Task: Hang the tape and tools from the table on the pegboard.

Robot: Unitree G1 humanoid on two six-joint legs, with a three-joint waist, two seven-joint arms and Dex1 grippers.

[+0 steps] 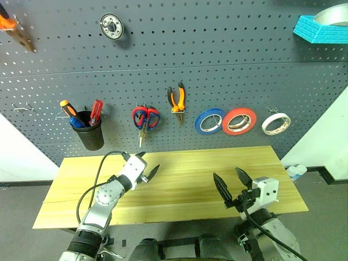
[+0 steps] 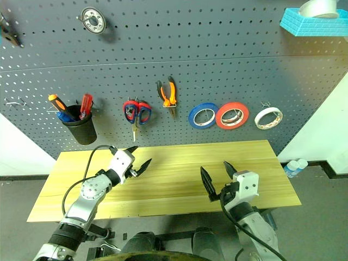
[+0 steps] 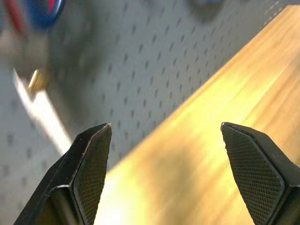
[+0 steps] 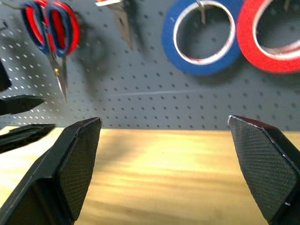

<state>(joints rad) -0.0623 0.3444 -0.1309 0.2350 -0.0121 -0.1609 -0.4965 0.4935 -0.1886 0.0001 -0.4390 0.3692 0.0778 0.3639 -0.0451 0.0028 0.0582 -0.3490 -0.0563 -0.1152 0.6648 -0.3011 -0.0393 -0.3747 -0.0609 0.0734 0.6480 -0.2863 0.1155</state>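
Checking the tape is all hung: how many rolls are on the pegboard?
3, side by side on hooks: blue roll, red-orange tape touching it, white roll apart at the robot's right.

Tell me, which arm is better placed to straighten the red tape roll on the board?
The right. The right fingers, open, hover above the table almost under the red tape; the left fingers, also open, sit below the scissors, farther off.

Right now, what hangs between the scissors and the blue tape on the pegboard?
The orange-handled pliers hang between the scissors and blue tape, seen in the left eye view.
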